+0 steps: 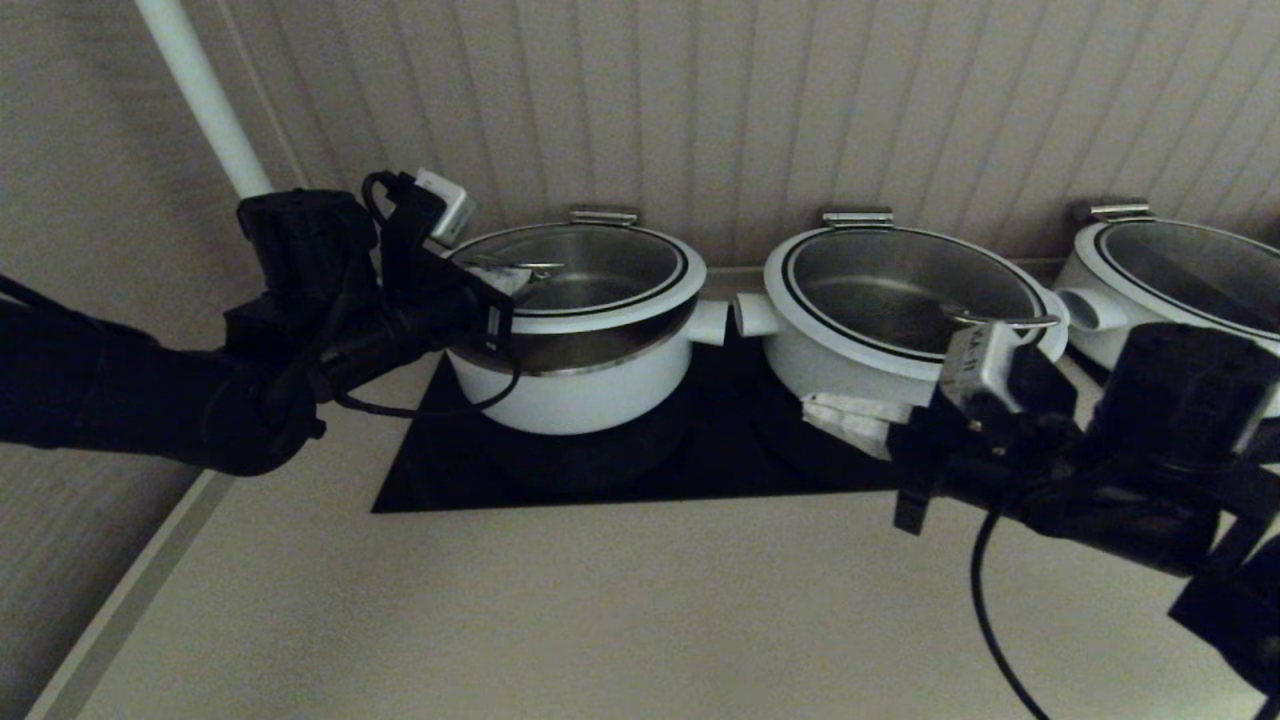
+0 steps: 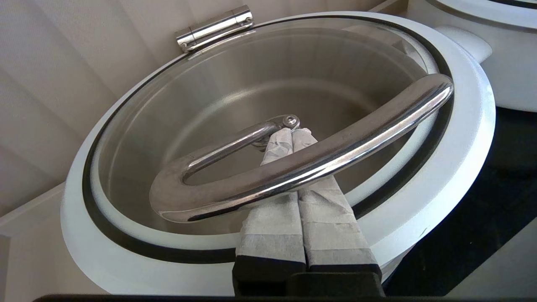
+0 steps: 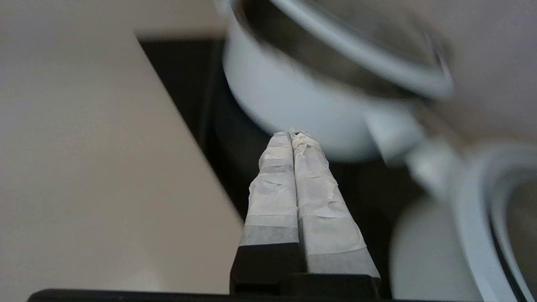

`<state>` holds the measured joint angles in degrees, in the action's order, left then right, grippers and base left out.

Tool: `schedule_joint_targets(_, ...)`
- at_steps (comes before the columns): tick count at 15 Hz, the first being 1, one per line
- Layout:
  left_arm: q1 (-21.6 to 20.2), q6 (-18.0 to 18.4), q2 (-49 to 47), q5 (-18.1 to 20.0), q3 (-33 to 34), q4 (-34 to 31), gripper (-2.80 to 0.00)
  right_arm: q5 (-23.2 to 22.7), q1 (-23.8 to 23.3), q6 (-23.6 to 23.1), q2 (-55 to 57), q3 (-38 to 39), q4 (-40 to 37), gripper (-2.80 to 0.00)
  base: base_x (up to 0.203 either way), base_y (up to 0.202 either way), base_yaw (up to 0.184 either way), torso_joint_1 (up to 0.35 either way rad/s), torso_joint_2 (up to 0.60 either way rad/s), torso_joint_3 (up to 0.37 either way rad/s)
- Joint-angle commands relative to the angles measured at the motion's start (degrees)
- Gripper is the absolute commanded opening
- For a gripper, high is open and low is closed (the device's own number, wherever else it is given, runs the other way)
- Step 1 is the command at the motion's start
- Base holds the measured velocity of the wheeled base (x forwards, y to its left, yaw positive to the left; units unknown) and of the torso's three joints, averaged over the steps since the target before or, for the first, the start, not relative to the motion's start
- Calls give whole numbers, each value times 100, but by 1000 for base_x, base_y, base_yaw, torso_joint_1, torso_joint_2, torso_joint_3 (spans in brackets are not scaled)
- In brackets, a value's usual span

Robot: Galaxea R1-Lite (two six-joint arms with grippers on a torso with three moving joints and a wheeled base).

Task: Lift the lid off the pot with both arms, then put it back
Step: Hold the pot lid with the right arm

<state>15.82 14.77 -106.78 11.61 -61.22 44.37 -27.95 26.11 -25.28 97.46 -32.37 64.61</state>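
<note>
Pressed flat together, the left gripper is slid under the looped steel handle of the lid, which sits tilted, raised off the pot near the bench's back-left corner. Right gripper, likewise pinched closed on nothing, hangs low before the middle pot. Its arm hides that pot's front; a third pot is cut off at the right edge.

three pots in a row along the far wall: the pot sits left with the lid tilted above it, middle pot right beside it, third pot far right, left two on a mat
</note>
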Motion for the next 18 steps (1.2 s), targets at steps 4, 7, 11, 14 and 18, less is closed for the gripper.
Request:
schedule_joint_targets(4, 0, 8, 34, 8, -4, 27, -280, -27, 515, 92, 1218, -739, 1143, -280, 0, 0, 0, 0, 0, 0)
schedule_joint_targets(7, 6, 8, 8, 8, -43, 27, -280, -27, 654, 93, 1388, -978, 1186, -280, 0, 0, 0, 0, 0, 0)
schedule_joint_targets(11, 0, 8, -71, 8, -302, 10, -280, -18, 694, 93, 1587, -1255, 1225, -280, 0, 0, 0, 0, 0, 0)
schedule_joint_targets(14, 0, 8, -89, 8, -347, 1, -280, 8, 693, 93, 1765, -1472, 1230, -280, 0, 0, 0, 0, 0, 0)
schedule_joint_targets(18, 0, 8, -98, 17, -347, 1, -280, 143, 685, 318, 2055, -1846, 1254, -280, 0, 0, 0, 0, 0, 0)
